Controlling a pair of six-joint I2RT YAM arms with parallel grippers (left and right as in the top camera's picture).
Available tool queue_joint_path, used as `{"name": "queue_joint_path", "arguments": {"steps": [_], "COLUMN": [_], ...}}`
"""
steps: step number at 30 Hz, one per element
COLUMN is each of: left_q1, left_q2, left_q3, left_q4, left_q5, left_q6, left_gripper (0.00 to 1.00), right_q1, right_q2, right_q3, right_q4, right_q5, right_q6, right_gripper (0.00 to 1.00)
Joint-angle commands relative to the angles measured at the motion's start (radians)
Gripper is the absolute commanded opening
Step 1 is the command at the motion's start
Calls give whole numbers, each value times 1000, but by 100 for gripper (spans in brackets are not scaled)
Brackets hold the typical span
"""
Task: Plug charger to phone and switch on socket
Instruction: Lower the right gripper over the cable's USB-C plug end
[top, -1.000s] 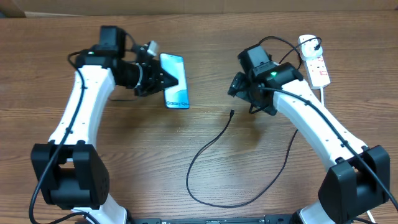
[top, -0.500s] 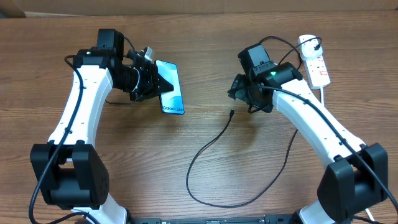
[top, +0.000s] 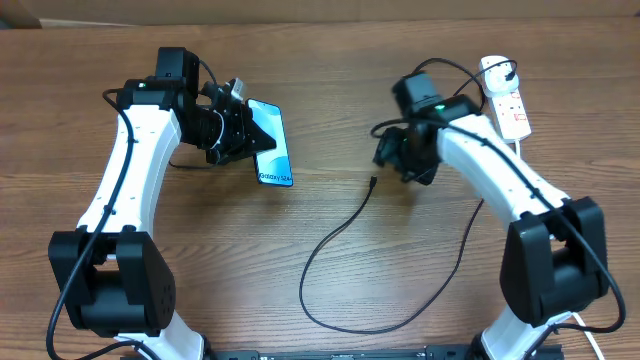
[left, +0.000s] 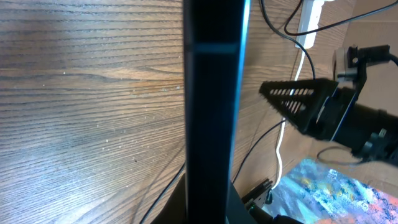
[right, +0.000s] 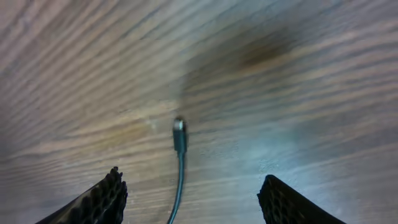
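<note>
My left gripper (top: 243, 143) is shut on the phone (top: 271, 157), holding it by its left edge above the table; its teal screen faces up. In the left wrist view the phone's black edge (left: 211, 93) runs up the middle between the fingers. The charger cable (top: 330, 250) loops over the middle of the table. Its connector tip (top: 373, 182) lies free on the wood. My right gripper (top: 388, 158) is open just above and to the right of the tip. In the right wrist view the tip (right: 179, 132) lies between the open fingers (right: 193, 199). The socket (top: 507, 98) lies at the far right.
The socket's thick white cord (top: 524, 158) runs down the right side beside my right arm. The charger's black cable also runs under my right arm toward the socket. Cardboard lines the table's far edge.
My left gripper has drawn the phone left and slightly down, tilting it. My right gripper has swung round and lowered over the connector tip. The cable has not moved.
</note>
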Motion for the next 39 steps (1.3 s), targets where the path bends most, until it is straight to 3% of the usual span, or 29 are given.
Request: {"name": "queue_joint_path", "arguments": {"steps": [1, 6, 9, 20, 26, 39], "left_q1": [-2, -2, -2, -2, -2, -2], "left_q2": [0, 0, 0, 0, 0, 0], "left_q3": [-1, -1, -1, -1, -1, -1], "left_q4": [0, 3, 8, 9, 8, 8], "left_q5": [20, 19, 20, 19, 20, 19], "left_q6": [5, 5, 4, 4, 4, 4], "left_gripper": [4, 4, 5, 4, 4, 4], "right_q1": [-59, -112, -114, -40, -16, 24], "right_q2": [0, 0, 0, 0, 1, 1], "right_q3": [-59, -228, -304, -323, -323, -345], "right_q4": [26, 223, 340, 365, 379, 434], "right_q5": [-117, -361, -468, -319, -235, -234], "right_q6": [-61, -61, -60, 54, 105, 102], "right_gripper": [68, 65, 58, 54, 43, 43]}}
